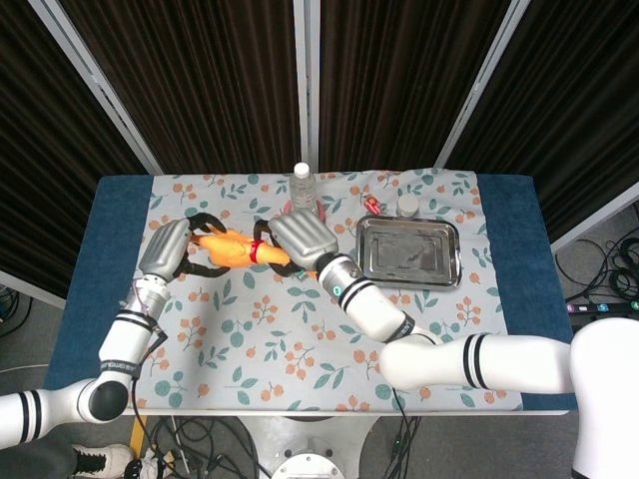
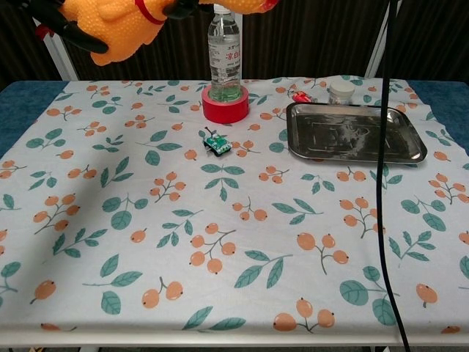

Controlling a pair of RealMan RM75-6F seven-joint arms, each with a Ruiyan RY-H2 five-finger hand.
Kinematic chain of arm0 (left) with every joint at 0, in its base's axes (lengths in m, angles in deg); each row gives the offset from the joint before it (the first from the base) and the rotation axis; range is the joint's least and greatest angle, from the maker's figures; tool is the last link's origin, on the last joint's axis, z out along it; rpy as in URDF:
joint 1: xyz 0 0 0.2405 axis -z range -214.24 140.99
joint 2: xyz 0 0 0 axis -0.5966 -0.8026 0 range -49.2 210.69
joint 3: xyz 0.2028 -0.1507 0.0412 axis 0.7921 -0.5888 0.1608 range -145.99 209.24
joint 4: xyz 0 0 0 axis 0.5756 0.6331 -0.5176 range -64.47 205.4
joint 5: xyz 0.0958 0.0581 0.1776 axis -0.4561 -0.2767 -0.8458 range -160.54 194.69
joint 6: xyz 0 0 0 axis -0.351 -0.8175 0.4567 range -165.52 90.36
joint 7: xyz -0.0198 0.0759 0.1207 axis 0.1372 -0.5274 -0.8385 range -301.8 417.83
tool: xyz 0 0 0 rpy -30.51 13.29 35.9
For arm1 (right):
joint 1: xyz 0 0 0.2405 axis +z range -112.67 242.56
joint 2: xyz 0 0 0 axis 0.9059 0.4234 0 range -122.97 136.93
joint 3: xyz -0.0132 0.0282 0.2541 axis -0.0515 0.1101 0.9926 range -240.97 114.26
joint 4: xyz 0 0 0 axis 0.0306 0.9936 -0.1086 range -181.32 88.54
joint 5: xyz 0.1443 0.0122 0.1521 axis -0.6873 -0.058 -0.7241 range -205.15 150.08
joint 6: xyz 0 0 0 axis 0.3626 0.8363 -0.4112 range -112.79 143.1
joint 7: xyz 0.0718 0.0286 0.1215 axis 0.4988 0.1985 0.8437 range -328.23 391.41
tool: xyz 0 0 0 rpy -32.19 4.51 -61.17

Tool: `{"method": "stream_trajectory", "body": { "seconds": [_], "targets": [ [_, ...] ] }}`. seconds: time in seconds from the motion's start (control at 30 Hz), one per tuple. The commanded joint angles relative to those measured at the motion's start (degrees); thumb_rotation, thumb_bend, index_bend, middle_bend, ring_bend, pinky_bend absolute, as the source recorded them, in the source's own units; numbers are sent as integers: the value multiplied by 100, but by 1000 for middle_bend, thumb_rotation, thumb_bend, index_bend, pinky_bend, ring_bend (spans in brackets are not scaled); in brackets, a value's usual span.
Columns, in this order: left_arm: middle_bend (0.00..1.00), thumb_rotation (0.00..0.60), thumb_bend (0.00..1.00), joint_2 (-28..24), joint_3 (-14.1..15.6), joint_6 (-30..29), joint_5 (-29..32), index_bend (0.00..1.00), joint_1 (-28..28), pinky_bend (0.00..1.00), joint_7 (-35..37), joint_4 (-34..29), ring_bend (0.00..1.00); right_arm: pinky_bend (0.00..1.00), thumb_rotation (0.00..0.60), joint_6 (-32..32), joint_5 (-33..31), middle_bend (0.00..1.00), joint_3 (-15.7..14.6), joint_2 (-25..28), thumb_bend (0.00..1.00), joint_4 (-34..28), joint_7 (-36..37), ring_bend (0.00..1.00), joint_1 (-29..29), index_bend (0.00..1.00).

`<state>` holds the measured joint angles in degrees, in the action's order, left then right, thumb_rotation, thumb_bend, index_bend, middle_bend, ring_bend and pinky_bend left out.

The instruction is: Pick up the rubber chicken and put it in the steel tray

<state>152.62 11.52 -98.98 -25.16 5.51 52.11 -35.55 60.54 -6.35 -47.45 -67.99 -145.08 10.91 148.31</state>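
Observation:
The orange rubber chicken with a red collar hangs in the air above the table's left half, lying roughly level. My left hand wraps its dark fingers around the body end. My right hand grips the neck end by the collar. In the chest view the chicken fills the top left corner, with dark fingers curled on it. The steel tray lies at the back right of the table, to the right of both hands, and holds nothing.
A water bottle stands inside a red tape roll at the back middle. A small green item lies in front of it. A small jar and a red item sit behind the tray. A black cable hangs at the right.

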Motion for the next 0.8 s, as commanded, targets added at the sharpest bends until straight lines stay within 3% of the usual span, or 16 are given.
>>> {"method": "stream_trajectory", "body": {
  "seconds": [0.03, 0.17, 0.33, 0.4, 0.47, 0.5, 0.57, 0.67, 0.8],
  "targets": [
    [594, 463, 250, 164, -38, -140, -54, 609, -6, 574, 80, 159, 520, 919, 600, 4, 27, 676, -21, -13, 930, 18, 8, 643, -24, 816],
    [707, 392, 405, 286, -22, -165, -124, 713, -17, 655, 129, 317, 617, 919, 600, -6, 63, 676, -46, -34, 930, 26, 40, 644, -69, 816],
    [820, 414, 469, 402, 23, -241, -163, 806, -11, 705, 15, 479, 716, 919, 600, -36, 143, 676, -50, -42, 930, 57, 93, 644, -123, 816],
    [819, 402, 471, 422, 30, -263, -220, 793, -33, 711, 36, 487, 716, 919, 600, -23, 167, 676, -40, -43, 930, 76, 108, 644, -136, 816],
    [717, 339, 457, 387, 65, -198, -269, 662, -70, 683, 79, 434, 622, 919, 600, 10, 177, 676, -26, -56, 930, 114, 119, 644, -148, 816],
    [613, 304, 428, 347, 81, -132, -281, 541, -76, 651, 91, 401, 534, 919, 600, 20, 175, 676, -28, -63, 930, 135, 113, 644, -148, 815],
    [374, 288, 351, 232, 116, 52, -313, 309, -89, 562, 138, 315, 349, 919, 600, 51, 162, 676, -38, -89, 930, 187, 82, 644, -141, 816],
    [228, 290, 292, 170, 93, 93, -407, 212, -123, 483, 243, 266, 229, 919, 600, 114, 151, 676, -61, -137, 932, 247, 11, 644, -126, 816],
    [196, 290, 259, 166, 93, -9, -577, 192, -179, 435, 296, 212, 187, 919, 600, 140, 117, 676, -51, -181, 932, 304, -21, 644, -124, 816]
  ]
}}
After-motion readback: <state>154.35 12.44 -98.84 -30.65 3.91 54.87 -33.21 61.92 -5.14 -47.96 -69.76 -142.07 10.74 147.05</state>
